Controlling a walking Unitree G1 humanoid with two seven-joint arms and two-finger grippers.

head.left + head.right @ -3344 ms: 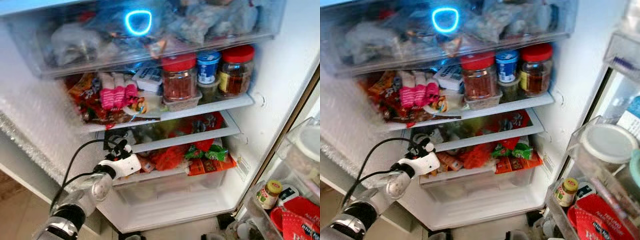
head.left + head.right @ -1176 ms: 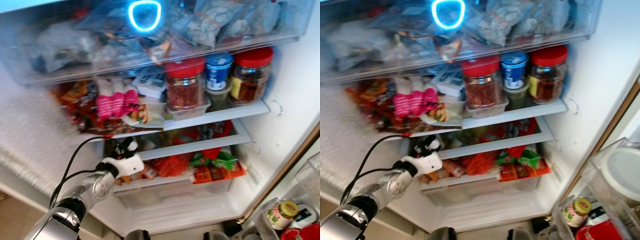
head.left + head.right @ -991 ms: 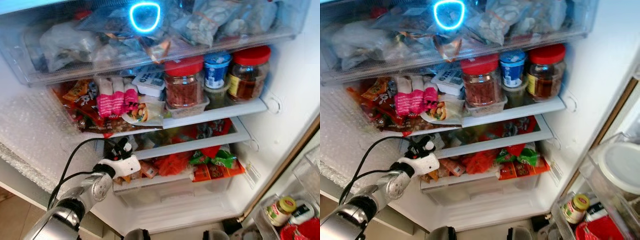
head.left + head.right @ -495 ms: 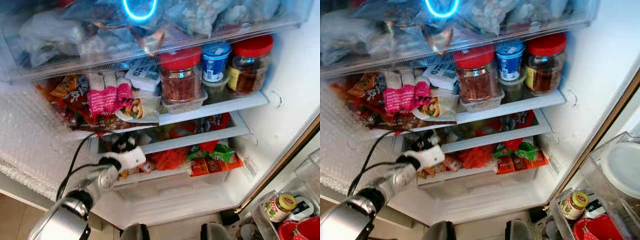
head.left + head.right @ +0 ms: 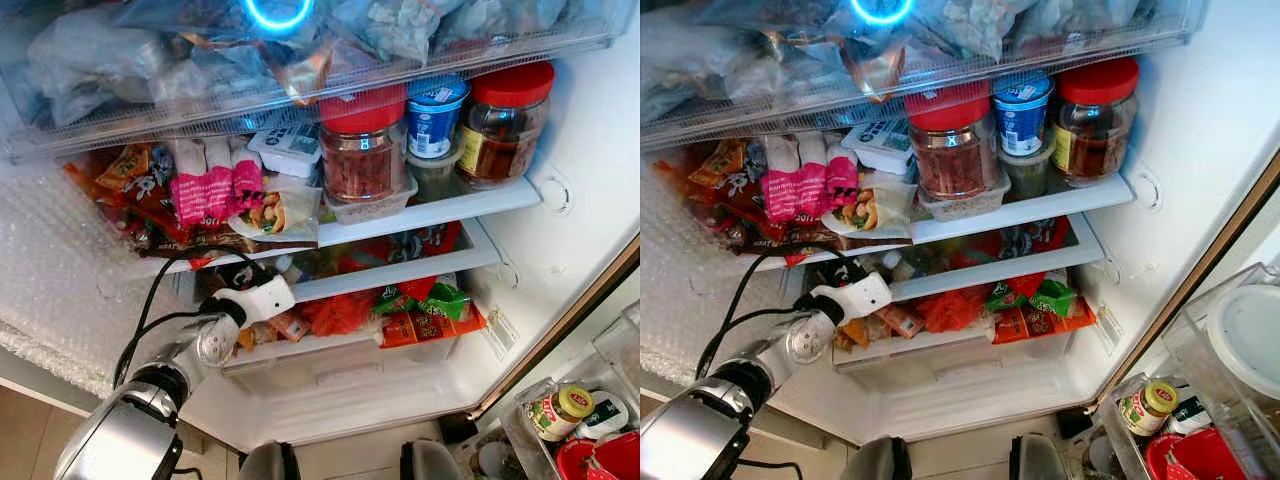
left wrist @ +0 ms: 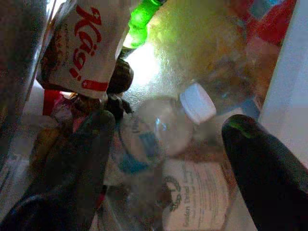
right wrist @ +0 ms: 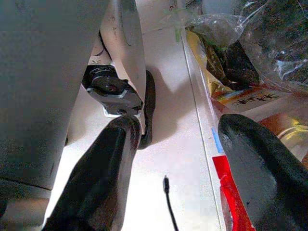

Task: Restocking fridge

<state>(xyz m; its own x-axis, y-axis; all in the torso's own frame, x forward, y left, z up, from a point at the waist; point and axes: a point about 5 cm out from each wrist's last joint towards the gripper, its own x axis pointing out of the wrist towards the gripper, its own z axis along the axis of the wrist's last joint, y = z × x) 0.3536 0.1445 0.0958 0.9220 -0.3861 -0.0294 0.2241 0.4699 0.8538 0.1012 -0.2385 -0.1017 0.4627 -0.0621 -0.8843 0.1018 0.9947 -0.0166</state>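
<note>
Left wrist view looks between two black fingers (image 6: 77, 159) standing wide apart, with nothing clamped. Between them lies a small clear plastic bottle (image 6: 159, 127) on its side, white cap (image 6: 197, 102) toward the fridge's front right, touching neither finger. It rests on a labelled pouch or packet whose print is only partly readable.

Handling judgement: the bottle looks light, thin-walled and smooth. It may roll or slip, and it would dent under a hard squeeze. The best hold is across the body, just behind the cap shoulder, not on the cap.

From the head camera, the left gripper (image 5: 232, 283) reaches into the low shelf gap just under the middle shelf (image 5: 440, 210), at its left end.

Contents, placed from that shelf:
- On it, right: two red-lidded jars (image 5: 358, 150) with a blue-lidded tub (image 5: 435, 115) between them.
- On it, left: pink-wrapped packs (image 5: 205, 190) and snack bags.
- Above it: a clear drawer (image 5: 300, 95) crammed with plastic-wrapped bags.
- Below it: orange and green packets (image 5: 420, 315) on the crisper top.
- Well to its right: the door bin (image 5: 570, 430), holding a yellow-capped jar (image 5: 560, 410).

Right wrist view shows the right gripper (image 7: 175, 154) spread open and holding nothing, low beside the robot's body, with packets at the side.
</note>
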